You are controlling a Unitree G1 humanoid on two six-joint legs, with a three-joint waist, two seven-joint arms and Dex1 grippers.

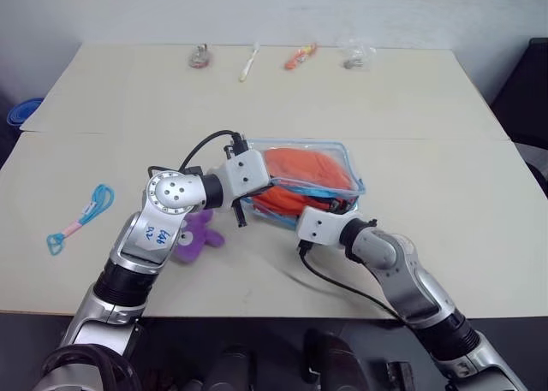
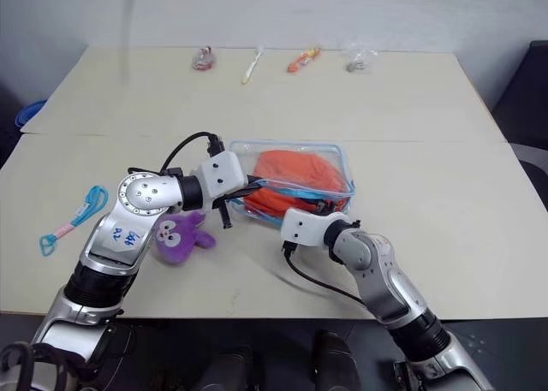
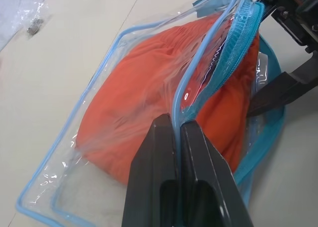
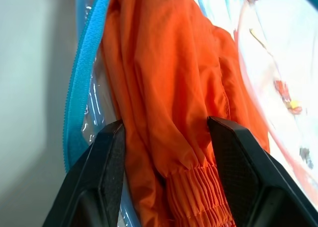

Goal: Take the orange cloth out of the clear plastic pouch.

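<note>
1. The left gripper [image 3: 176, 125] has its jaws pressed tight together, pinching the upper edge of the clear plastic pouch [image 1: 347, 164] right by its light blue zipper, so the mouth of the pouch is lifted.
2. The right gripper [image 4: 166, 132] stands at the pouch opening with its jaws partly apart. Its two black fingers [image 4: 102, 162] flank a bunched fold of the orange cloth [image 4: 164, 78], elastic hem between them. Whether they already squeeze the fabric cannot be told.
3. The orange cloth lies inside the pouch, filling most of it, with a gathered part showing at the open mouth.
4. The pouch sits near the middle of the pale table [image 1: 445, 109], between the two arms.
5. Count on the table: one pouch, one orange cloth, one purple plush toy [image 2: 175, 237] beside the left arm, one blue and pink cord loop [image 1: 81, 220] well off to the robot's left.
6. Along the far edge stand four small items in a row: a small dark bundle [image 1: 201, 57], a pale stick-shaped item [image 1: 249, 62], a small orange item [image 1: 300, 56] and a tiny clear bag [image 1: 357, 56].
</note>
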